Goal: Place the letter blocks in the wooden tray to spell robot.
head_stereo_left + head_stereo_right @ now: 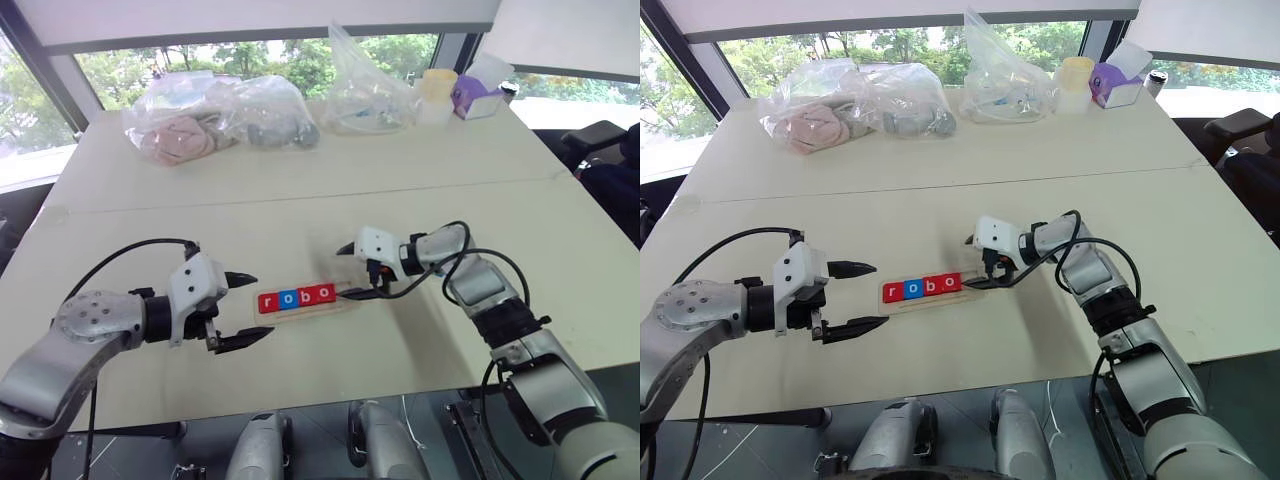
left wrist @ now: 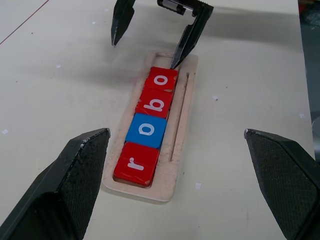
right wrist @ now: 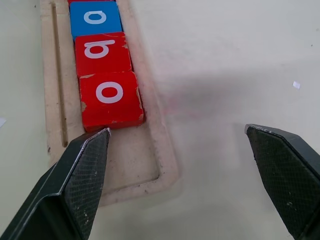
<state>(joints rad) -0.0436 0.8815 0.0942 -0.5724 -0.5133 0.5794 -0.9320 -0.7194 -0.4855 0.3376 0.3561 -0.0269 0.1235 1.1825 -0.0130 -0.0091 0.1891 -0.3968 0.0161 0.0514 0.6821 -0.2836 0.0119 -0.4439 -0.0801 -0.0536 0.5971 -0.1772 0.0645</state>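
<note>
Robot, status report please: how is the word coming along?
Both grippers open, empty. Wooden tray holds r, o, b, o blocks; last slot bare. Nothing blocking.

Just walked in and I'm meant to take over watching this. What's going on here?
The robot is spelling a word with letter blocks in a wooden tray on the table. Four blocks sit in the slot, reading r, o, b, o; the last space, at the tray's right end, is empty. The right hand hangs open at that end, one finger down in the empty space, holding nothing. The left hand is open beside the other end.
</note>
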